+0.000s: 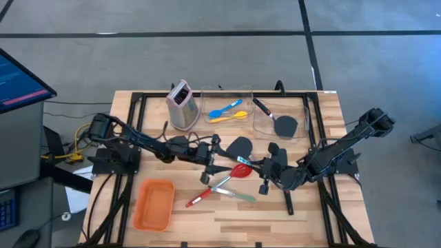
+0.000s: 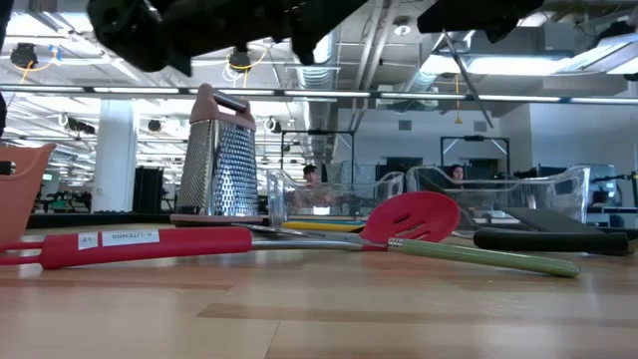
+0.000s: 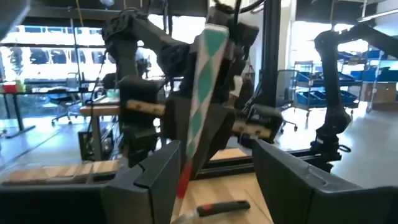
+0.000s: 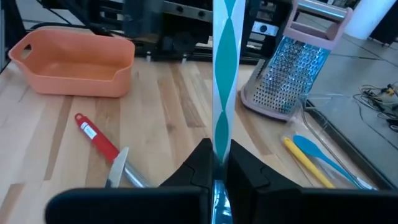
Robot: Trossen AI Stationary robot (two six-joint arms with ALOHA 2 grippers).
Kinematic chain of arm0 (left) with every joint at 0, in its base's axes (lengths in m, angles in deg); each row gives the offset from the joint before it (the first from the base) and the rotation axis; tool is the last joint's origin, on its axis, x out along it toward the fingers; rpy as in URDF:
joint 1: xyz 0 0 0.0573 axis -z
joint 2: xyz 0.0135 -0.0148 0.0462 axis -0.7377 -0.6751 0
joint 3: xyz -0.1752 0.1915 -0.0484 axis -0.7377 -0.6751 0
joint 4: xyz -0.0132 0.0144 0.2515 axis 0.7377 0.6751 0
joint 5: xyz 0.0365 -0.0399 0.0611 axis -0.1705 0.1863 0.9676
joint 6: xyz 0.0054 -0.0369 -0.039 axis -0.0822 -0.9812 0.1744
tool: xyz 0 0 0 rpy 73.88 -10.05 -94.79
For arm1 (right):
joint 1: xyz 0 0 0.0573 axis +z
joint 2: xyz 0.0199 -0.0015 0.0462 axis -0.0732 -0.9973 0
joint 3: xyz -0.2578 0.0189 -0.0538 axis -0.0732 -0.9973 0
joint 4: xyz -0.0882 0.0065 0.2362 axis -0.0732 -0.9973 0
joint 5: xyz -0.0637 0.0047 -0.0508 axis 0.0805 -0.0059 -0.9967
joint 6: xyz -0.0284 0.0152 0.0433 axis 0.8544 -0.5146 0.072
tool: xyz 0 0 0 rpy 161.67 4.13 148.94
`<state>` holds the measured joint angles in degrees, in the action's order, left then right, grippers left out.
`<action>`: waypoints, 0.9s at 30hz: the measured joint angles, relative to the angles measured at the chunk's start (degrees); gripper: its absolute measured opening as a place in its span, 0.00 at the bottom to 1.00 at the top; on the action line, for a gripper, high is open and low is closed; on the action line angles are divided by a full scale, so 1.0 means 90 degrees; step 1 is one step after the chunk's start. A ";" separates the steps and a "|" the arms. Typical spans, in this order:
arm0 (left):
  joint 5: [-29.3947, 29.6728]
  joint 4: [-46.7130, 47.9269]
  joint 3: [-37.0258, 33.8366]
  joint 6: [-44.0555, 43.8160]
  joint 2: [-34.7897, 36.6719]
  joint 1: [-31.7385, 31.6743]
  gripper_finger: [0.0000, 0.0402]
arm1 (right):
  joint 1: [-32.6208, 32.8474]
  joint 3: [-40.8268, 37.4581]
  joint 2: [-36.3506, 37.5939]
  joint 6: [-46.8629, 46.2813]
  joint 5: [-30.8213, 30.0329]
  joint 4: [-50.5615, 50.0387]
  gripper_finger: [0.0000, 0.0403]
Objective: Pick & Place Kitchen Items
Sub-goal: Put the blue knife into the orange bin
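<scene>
A thin tool with a teal-and-white striped handle (image 4: 222,93) hangs in the air over the table's middle (image 1: 247,160). My right gripper (image 4: 219,165) is shut on it, coming from the table's right. My left gripper (image 3: 214,163) is open at the tool's other end, one finger on each side of the handle (image 3: 202,93). Below them on the wood lie a red long-handled spoon (image 1: 238,172), a green-handled tool (image 1: 238,196) and a black spatula (image 1: 239,146). My right gripper pinches the striped handle near its end (image 4: 220,146) between its two fingers. The fingers come nearly level from the table's right. The tool sticks out ahead of them toward my left gripper, clear of the table. My left gripper: I cannot tell whether its open fingers (image 3: 155,180) touch the handle.
An orange tray (image 1: 153,204) sits near the front left. A metal grater (image 1: 180,105) stands at the back. Beside it, one clear bin (image 1: 231,103) holds blue and yellow spoons and another (image 1: 303,117) a black spatula. A black-handled tool (image 1: 286,200) lies right of centre.
</scene>
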<state>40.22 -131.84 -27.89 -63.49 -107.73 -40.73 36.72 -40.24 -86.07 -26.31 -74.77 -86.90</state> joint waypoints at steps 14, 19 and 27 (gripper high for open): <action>0.0000 0.0115 0.1087 0.0000 -0.0483 0.0000 0.49 | -0.0134 -0.0023 -0.0002 0.0017 0.0015 0.0116 0.03; 0.0002 0.0260 0.1158 0.0000 -0.0528 0.0000 0.50 | -0.0134 -0.0023 -0.0002 0.0019 0.0015 0.0136 0.03; 0.0000 0.0260 0.1467 0.0000 -0.0799 0.0054 0.45 | -0.0134 -0.0023 -0.0002 0.0017 0.0015 0.0131 0.03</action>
<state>40.22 -129.50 -14.69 -63.49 -114.92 -40.24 35.51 -40.44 -86.09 -26.16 -74.64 -85.72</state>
